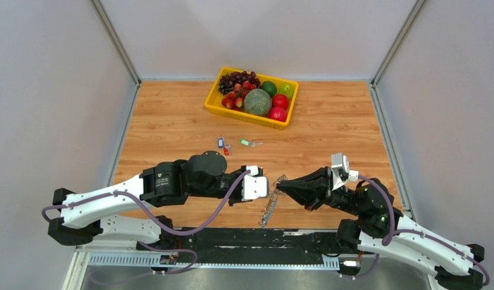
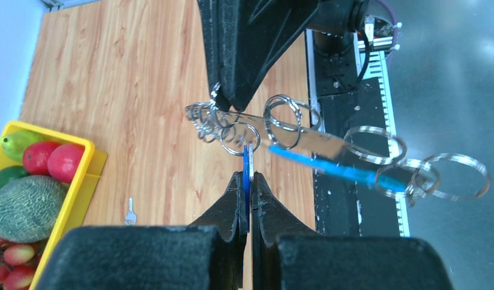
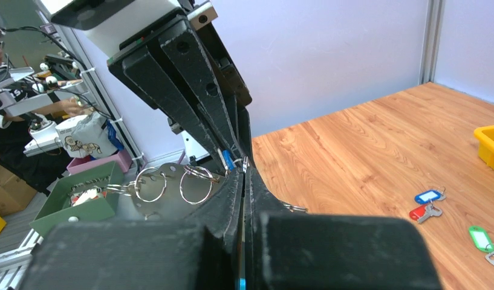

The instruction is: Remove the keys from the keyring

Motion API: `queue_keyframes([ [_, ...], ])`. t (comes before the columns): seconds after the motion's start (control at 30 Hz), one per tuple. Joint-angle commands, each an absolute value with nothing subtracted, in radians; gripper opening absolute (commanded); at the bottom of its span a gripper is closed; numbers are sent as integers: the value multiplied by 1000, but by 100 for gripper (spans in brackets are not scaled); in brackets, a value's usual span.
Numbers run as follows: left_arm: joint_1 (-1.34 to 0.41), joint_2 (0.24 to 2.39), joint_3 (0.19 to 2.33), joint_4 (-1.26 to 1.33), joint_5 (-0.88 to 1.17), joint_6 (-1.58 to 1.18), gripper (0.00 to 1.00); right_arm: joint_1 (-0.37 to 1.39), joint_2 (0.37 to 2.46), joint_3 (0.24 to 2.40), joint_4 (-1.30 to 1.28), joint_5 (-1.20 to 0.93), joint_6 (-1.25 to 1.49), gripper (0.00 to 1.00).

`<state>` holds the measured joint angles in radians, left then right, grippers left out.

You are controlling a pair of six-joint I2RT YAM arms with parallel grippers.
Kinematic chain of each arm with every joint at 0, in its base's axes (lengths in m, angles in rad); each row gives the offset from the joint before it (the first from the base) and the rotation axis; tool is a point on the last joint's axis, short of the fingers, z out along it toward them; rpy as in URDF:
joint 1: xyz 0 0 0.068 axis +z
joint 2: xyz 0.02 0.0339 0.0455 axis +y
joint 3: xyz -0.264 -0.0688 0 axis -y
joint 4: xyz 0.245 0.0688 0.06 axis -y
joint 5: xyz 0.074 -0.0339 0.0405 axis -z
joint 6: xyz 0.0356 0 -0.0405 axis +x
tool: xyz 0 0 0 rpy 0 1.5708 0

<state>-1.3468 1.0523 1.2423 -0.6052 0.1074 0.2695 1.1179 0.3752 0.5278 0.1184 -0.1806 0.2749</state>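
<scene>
Both arms meet over the table's (image 1: 172,115) near edge, with open wood beyond. Left gripper (image 2: 249,181) pinches a blue key (image 2: 249,160) tight. Right gripper (image 1: 279,187) is clamped on the keyring (image 2: 317,144), which hangs between them.

Top camera looks down on the whole table (image 1: 172,121); both wrist cameras closely share the keyring (image 2: 311,144).

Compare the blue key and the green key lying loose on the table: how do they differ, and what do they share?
The blue key lies left of the green key in the top view. The blue key sits close beside a red key; the green key lies alone. Both lie on the table, apart from the keyring.
</scene>
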Motion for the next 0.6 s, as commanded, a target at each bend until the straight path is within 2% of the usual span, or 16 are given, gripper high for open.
queue_keyframes([
  [0.0, -1350, 1071, 1238, -539, 168, 244, 0, 1118, 375, 528, 248, -160, 293, 0],
  [0.27, -1350, 1086, 1218, -493, 154, 236, 0, 1117, 395, 492, 320, -161, 298, 0],
  [0.5, -1351, 1043, 1185, -482, 68, 235, 7, 1117, 365, 499, 256, -136, 296, 0],
  [0.57, -1350, 1023, 1173, -477, 68, 234, 3, 1117, 357, 496, 247, -135, 297, 0],
])
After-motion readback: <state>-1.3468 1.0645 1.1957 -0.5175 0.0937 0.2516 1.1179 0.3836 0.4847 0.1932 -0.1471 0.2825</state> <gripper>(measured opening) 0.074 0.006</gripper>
